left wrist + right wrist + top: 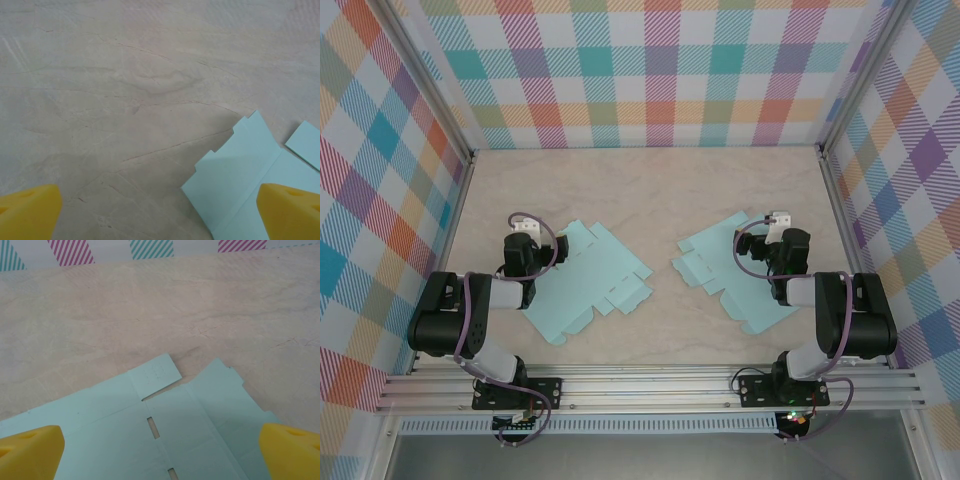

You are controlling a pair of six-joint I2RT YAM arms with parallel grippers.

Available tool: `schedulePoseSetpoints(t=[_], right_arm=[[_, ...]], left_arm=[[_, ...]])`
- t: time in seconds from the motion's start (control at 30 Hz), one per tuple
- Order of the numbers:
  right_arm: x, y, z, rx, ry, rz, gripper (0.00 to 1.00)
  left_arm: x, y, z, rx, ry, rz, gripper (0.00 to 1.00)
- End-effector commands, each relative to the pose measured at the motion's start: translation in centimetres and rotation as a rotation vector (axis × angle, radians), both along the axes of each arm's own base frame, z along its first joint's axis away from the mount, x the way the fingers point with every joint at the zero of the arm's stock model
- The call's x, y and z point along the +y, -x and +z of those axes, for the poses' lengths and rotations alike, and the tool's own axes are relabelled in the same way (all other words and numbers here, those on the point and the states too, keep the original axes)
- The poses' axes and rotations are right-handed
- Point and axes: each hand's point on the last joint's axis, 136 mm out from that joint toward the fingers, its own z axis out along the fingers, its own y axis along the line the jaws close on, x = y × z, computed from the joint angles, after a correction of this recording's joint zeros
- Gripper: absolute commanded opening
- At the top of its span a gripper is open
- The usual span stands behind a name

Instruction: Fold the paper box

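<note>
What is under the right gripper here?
A flat pale-blue paper sheet lies on the table under the open right gripper, with its flaps and slots showing. In the top view the right arm covers part of the sheet, so that part cannot be seen.

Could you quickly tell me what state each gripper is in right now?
Left gripper: open, holding nothing.
Right gripper: open, holding nothing, with a flat paper sheet lying below it.

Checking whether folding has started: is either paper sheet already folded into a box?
No, the left sheet and the right sheet both lie flat and unfolded on the table.
</note>
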Motion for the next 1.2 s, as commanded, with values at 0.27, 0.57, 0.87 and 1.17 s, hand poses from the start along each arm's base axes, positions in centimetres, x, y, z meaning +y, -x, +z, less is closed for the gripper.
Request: schedulePoseSetpoints(t=[0.27, 0.57, 0.87, 1.17], right_arm=[[0.2, -0.5, 0.6, -0.021, 0.000, 0.006, 1.00], [0.2, -0.8, 2.1, 0.017, 0.002, 0.008, 1.00], [-0.8, 0.3, 5.3, 0.094, -0.023, -0.070, 1.00], [-1.2, 2.4, 8.7, 0.191, -0.068, -0.128, 1.00]], left_arm=[[-0.1, -0.7, 0.8, -0.023, 0.005, 0.003, 1.00], [1.1, -0.4, 3.6, -0.023, 0.003, 0.078, 1.00], [-0.1, 0.4, 12.3, -0.069, 0.168, 0.091, 1.00], [-5.4, 0.6, 13.4, 0.055, 0.548, 0.211, 1.00]])
